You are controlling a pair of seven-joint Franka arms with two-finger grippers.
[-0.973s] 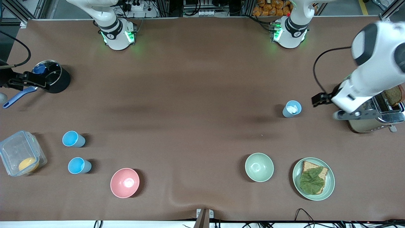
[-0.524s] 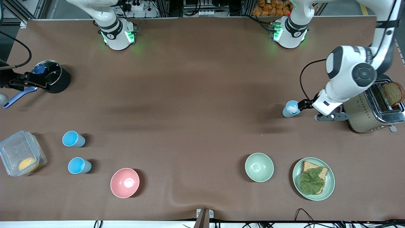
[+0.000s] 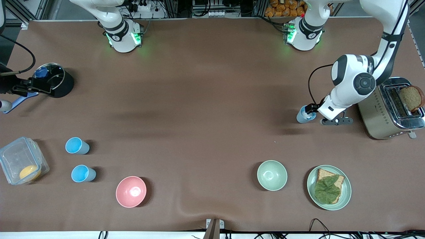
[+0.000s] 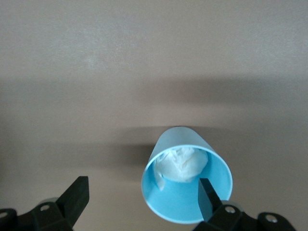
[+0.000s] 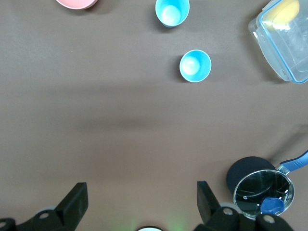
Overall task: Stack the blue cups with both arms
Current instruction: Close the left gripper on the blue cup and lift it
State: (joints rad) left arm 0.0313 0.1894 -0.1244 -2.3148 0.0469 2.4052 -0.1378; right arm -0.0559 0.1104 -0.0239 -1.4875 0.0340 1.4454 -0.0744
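Note:
A paler blue cup (image 3: 303, 116) with a white crumpled wad inside stands near the toaster. My left gripper (image 3: 311, 109) is low at this cup and open. In the left wrist view the cup (image 4: 183, 202) lies toward one finger (image 4: 207, 192), which overlaps its rim, while the other finger (image 4: 77, 195) stands well clear. Two brighter blue cups (image 3: 77, 145) (image 3: 83, 173) stand toward the right arm's end of the table. They also show in the right wrist view (image 5: 195, 66) (image 5: 172, 12). My right gripper (image 5: 140, 199) is open and empty, high over the table by its base, at the left edge of the front view.
A toaster (image 3: 391, 109) with a bread slice stands beside the left gripper. A pale green bowl (image 3: 272, 175), a plate with a sandwich (image 3: 345, 196) and a pink bowl (image 3: 130, 191) lie nearer the front camera. A clear container (image 3: 21, 164) and a black pot (image 3: 54, 79) are at the right arm's end.
My left arm has swung from over the toaster toward the paler blue cup and come down, so its open gripper now reaches the cup. The cups have not moved.

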